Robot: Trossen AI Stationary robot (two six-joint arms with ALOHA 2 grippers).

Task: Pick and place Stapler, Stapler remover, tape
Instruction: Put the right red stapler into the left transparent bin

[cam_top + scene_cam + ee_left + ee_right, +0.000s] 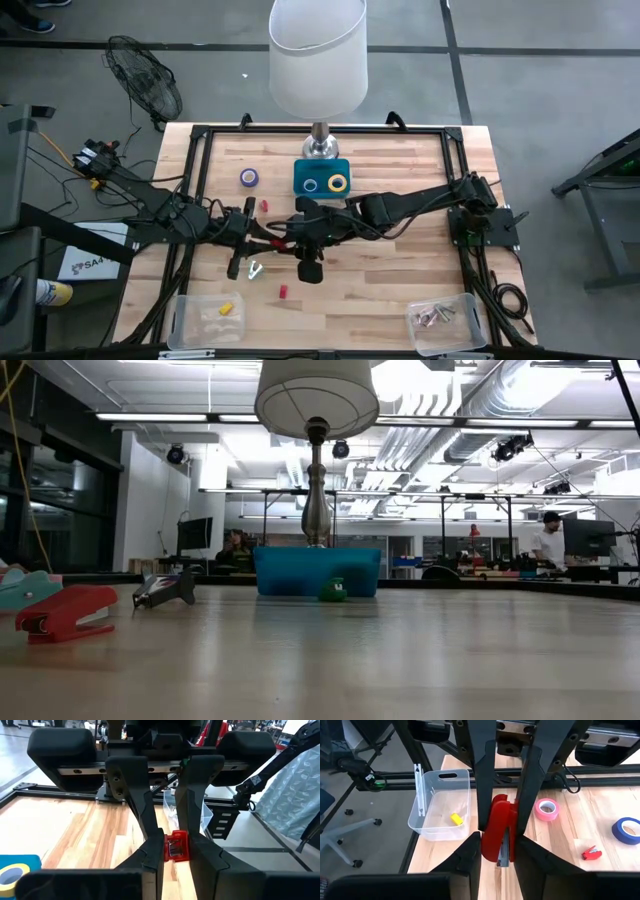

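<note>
Pick step: red stapler (496,832) clamped in right gripper (499,845), its other end pinched by left gripper (176,851); placement into bins is judged next.

You look straight down on the wooden table (400,210) from overhead, level across it from its edge, and closely past each wrist's fingers.

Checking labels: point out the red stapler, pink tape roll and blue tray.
red stapler (496,831): right wrist view, middle of its red top.
pink tape roll (547,809): right wrist view, ring's near rim.
blue tray (300,572): low view, front wall.
</note>
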